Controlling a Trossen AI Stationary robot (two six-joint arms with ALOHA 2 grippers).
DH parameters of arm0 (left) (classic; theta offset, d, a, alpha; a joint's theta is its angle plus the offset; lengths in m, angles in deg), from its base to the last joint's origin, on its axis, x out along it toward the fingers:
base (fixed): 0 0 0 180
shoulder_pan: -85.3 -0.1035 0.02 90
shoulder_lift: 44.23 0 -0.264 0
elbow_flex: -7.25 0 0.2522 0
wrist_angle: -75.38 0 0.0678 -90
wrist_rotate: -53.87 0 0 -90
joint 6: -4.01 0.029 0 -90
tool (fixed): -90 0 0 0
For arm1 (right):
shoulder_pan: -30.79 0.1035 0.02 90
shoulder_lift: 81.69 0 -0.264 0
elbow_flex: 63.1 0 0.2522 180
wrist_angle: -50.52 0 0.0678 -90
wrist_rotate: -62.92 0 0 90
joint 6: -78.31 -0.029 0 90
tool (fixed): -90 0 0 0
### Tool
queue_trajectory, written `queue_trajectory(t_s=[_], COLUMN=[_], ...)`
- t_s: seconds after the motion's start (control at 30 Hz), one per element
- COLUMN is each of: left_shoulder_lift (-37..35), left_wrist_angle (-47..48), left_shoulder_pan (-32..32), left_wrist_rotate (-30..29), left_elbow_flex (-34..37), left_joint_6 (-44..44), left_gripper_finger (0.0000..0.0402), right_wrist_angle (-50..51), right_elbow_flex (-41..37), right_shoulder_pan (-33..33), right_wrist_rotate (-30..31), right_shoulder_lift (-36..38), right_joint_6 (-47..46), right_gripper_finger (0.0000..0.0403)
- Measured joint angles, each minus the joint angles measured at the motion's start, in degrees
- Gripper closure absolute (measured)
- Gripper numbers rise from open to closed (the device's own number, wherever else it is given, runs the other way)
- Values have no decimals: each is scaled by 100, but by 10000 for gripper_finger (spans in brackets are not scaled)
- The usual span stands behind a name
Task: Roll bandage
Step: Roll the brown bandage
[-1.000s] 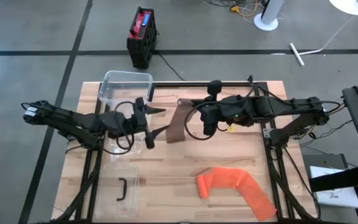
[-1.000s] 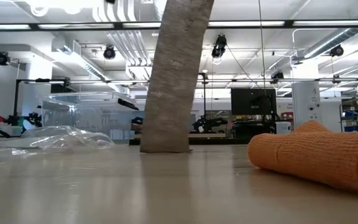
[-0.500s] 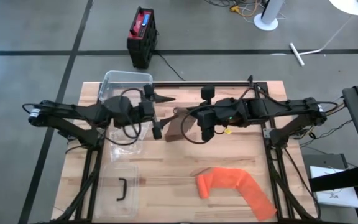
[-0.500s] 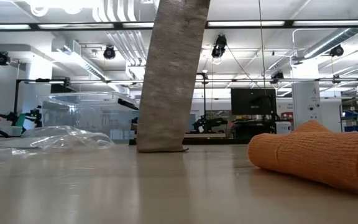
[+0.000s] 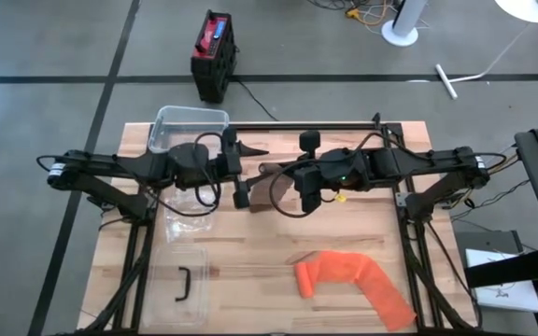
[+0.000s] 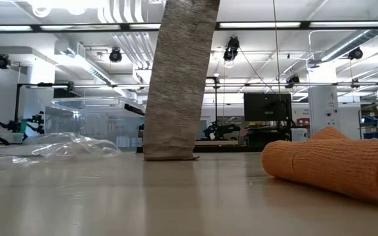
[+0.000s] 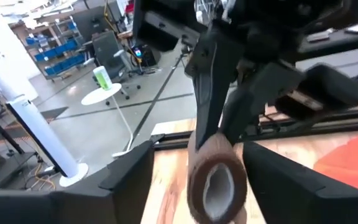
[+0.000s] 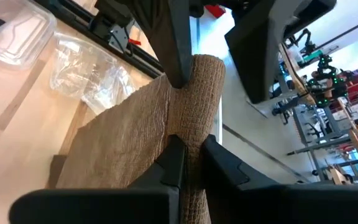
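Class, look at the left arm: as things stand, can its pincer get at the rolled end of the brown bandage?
Probably yes. The left pincer is open with a finger on each side of the brown bandage's rolled end; nothing lies between. The right pincer grips the strip nearby.

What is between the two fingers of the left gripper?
In the left wrist view, the rolled end of the brown bandage lies between the left gripper fingers; whether they touch it is unclear.
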Motion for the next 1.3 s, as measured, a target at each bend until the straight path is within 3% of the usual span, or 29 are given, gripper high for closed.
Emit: queue_trajectory(t_s=[0.43, 0.73, 0.87, 1.1, 1.2, 1.3], left_shoulder_lift=[9, -824, -1430, -1949, -1985, -1980], left_wrist_angle=[196, -108, -1306, -3823, -4279, -4408], left_shoulder_pan=[-9, 223, 364, 365, 367, 367], left_wrist_rotate=[2, -23, 353, 1044, 1054, 1162], left_elbow_flex=[-22, 417, 1233, 2695, 2997, 3073], left_joint_6=[112, 33, 65, 87, 82, -32], left_gripper_finger=[372, 372, 372, 372, 369, 369], right_wrist_angle=[-255, -296, -522, -2697, -3527, -3652], right_elbow_flex=[0, 203, -154, -1359, -1473, -1429], right_shoulder_pan=[2, 631, 708, 707, 702, 710], right_wrist_rotate=[47, 496, 372, -200, -707, -601], right_shoulder_lift=[-13, 506, 886, 797, 561, 331], right_joint_6=[-121, -514, -1458, -2646, -3065, -3122], right_gripper_finger=[359, 261, 220, 187, 181, 183])
